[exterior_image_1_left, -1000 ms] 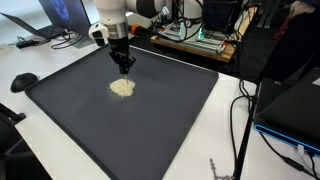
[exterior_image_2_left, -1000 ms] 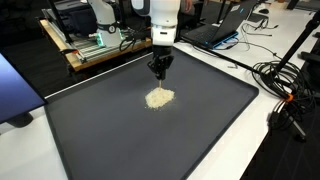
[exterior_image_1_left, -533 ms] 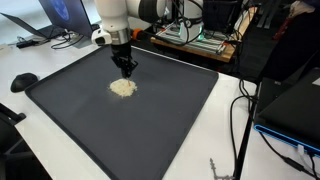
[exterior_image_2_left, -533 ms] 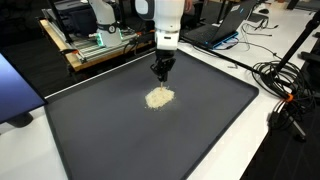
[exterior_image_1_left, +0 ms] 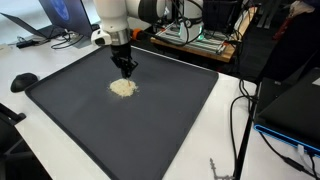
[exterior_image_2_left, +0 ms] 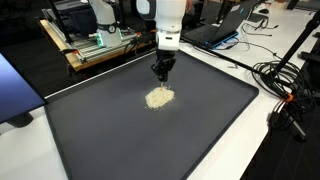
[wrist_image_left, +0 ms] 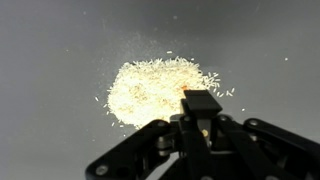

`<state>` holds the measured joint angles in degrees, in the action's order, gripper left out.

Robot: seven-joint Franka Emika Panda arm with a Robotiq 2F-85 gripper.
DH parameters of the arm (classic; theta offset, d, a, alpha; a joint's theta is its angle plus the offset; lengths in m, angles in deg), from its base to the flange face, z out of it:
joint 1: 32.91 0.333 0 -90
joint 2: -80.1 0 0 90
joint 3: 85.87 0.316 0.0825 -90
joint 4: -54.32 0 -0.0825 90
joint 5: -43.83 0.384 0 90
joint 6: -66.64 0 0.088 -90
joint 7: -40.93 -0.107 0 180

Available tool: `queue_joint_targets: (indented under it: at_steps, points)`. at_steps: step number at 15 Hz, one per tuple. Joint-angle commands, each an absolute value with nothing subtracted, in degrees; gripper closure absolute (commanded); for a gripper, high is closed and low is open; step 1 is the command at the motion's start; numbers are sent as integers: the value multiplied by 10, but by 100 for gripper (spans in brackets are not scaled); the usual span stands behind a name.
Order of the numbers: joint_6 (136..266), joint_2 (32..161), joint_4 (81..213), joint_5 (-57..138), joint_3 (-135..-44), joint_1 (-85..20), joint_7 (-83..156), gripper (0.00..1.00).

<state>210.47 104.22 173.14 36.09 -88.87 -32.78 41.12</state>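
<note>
Scant shift: closed jaws beside rice (exterior_image_1_left: 122,88)

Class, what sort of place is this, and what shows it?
Probably a lab or office: an open blue-screened laptop, tangled black cables and a wooden board of electronics beside the dark grey mat.

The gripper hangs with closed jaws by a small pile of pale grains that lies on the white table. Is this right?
Not quite. The pile of pale grains lies on the dark mat, not on the white table; both exterior views show it. The gripper does hang by it with closed jaws.
</note>
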Motion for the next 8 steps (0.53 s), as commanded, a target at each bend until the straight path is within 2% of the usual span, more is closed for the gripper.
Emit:
queue_joint_targets:
  at_steps: [1,8]
  points:
    - [2095,1065,1714,347,-895,-320,398,97]
    - [2088,1048,1721,337,-901,-316,389,97]
